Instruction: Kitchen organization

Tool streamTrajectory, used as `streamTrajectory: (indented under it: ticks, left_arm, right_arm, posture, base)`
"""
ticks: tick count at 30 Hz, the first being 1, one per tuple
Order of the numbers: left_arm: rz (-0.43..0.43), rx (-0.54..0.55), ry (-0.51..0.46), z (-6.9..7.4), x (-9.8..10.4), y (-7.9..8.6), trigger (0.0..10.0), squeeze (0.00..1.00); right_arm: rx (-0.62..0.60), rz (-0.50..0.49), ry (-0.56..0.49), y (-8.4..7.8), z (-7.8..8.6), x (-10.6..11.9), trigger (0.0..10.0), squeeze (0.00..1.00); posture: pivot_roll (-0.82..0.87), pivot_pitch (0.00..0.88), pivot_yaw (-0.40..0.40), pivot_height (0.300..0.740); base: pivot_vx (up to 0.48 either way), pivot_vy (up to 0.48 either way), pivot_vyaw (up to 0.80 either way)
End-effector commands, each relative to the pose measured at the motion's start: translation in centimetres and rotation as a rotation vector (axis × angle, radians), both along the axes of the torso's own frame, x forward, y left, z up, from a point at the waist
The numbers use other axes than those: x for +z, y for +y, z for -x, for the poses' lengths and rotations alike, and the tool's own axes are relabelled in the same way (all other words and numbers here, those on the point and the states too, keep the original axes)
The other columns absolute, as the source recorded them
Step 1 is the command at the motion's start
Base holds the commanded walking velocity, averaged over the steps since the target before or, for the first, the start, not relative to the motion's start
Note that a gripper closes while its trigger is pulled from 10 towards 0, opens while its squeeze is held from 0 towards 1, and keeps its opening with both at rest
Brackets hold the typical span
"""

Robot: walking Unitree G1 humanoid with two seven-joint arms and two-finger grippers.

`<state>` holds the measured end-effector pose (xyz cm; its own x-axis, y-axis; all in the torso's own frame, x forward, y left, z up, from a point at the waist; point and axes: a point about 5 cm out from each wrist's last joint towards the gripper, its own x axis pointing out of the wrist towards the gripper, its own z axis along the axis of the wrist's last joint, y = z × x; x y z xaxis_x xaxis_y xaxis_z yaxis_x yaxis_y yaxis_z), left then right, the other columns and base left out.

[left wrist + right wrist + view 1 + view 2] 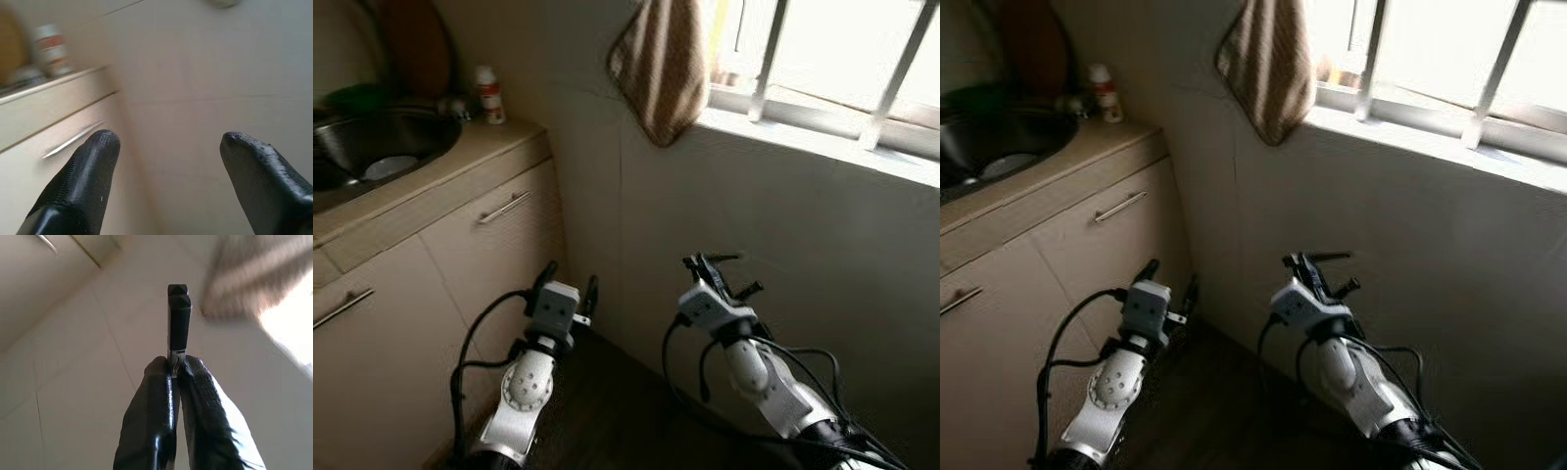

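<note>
My right gripper (175,364) is shut on a thin metal part of a black-handled utensil (178,318), whose handle sticks out past the fingertips. In the eye views this gripper (720,279) is held low in front of the pale wall below the window, with the utensil (713,259) pointing at the wall. My left gripper (570,284) is open and holds nothing. It is low beside the cabinet corner, and its fingers (90,166) stand wide apart facing the wall and a drawer front.
A steel sink (416,122) sits in the beige counter at the left, with a small white bottle (489,95) at its corner. Drawer fronts with bar handles (504,208) are below. A striped towel (661,64) hangs by the barred window (891,69). The floor (607,401) is dark.
</note>
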<state>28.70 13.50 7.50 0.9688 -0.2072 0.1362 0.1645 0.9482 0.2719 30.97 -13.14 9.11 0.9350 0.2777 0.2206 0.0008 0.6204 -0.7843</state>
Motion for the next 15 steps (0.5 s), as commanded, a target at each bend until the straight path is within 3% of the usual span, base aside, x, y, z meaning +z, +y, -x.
streamTrajectory:
  ticks: [1,5,10,15]
  left_arm:
    - [-0.004,0.005,-0.012,-0.1,0.2,0.2,10.0,0.00]
    - [-0.003,0.007,-0.013,-0.1,0.2,0.2,10.0,0.00]
    - [-0.002,0.006,-0.013,-0.2,0.2,0.1,10.0,0.00]
    - [0.004,0.012,-0.011,-0.2,0.2,0.2,10.0,0.00]
  right_arm:
    - [0.054,0.019,-0.074,1.5,0.0,1.1,0.0,0.00]
    - [0.078,0.075,-0.159,2.1,0.2,1.8,0.0,0.00]
    - [0.065,0.085,-0.246,2.0,0.2,2.5,0.0,0.00]
    - [0.058,0.060,-0.395,2.0,0.1,4.6,0.0,0.00]
  posture:
    - [0.07,0.000,-0.037,0.740]
    - [0.07,0.000,-0.037,0.740]
    - [0.07,0.000,-0.037,0.740]
    - [0.07,0.000,-0.040,0.740]
  base:
    - [0.000,0.000,0.80]
    - [0.000,0.000,0.80]
    - [0.000,0.000,0.80]
    - [0.000,0.000,0.80]
